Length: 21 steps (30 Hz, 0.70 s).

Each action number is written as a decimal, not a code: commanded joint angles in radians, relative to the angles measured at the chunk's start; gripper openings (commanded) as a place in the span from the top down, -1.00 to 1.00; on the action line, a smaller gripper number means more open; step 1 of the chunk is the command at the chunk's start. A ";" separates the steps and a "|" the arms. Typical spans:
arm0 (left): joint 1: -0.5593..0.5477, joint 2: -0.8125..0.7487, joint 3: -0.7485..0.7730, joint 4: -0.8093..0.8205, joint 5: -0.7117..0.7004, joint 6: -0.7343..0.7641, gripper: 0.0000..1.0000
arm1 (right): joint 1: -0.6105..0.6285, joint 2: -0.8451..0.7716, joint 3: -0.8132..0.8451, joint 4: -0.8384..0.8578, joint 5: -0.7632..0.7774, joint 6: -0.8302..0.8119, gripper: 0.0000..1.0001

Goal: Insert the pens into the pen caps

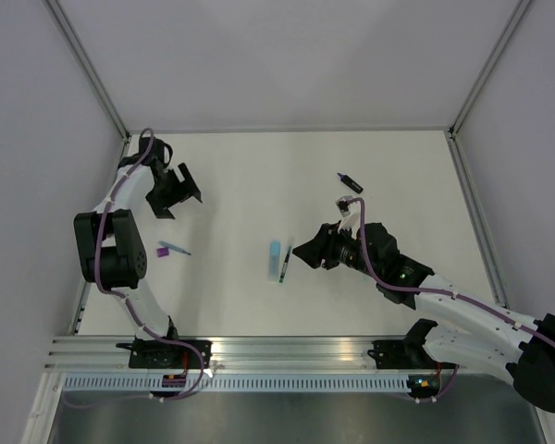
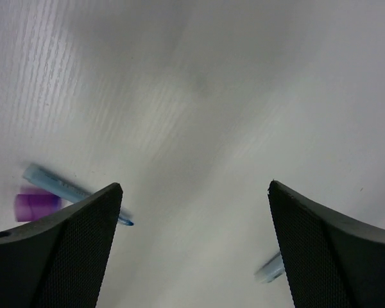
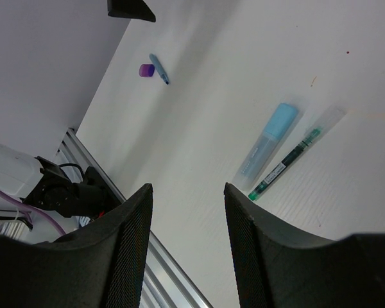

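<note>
Right claw [image 3: 187,187]: fingers apart, nothing between them. It hangs well above the white desk [image 1: 259,166], mid-right, tips pointing left. Just left of it the stubby pale-blue plastic highlighter [image 3: 269,144] and the thin dark pen with green print [image 3: 287,160] lie flat, side by side, roughly parallel and nearly touching. Left claw [image 2: 196,186]: fingers spread wide, empty, over the far-left part of the desk. Nearer than it, by the left edge, the short purple tube cap [image 2: 35,204] lies just beside the thin blue pen [image 2: 64,188]; cannot tell whether they touch. The stubby black-and-purple marker [image 1: 351,183] lies alone at far right, well apart from the rest. No pale-blue cap made out. Handling, as judged: all are light, rigid, smooth plastic, and the round barrels will likely roll or skid on the bare desk if nudged from one side. Take the pens across mid-barrel, fingers square to the long axis, writing end left free. The highlighter and dark pen lie so close that one finger may catch both. The cap is short: grip near its closed end so the mouth stays clear.
</note>
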<state>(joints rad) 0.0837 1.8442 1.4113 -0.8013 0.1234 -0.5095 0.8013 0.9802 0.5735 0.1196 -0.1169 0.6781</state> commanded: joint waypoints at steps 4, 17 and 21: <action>-0.261 -0.115 0.176 -0.041 -0.237 0.652 -0.99 | 0.004 -0.037 0.003 0.051 -0.033 0.023 -0.09; -0.383 -0.145 0.000 0.145 -0.639 0.899 -0.99 | 0.004 0.011 0.011 0.051 -0.023 0.014 -0.09; -0.381 -0.125 -0.041 0.210 -0.663 0.937 -0.99 | 0.007 0.017 0.008 0.060 -0.026 0.018 -0.09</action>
<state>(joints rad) -0.2901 1.7107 1.3937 -0.6716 -0.4633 0.3408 0.8017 0.9936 0.5735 0.1211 -0.1318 0.6865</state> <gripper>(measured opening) 0.994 0.546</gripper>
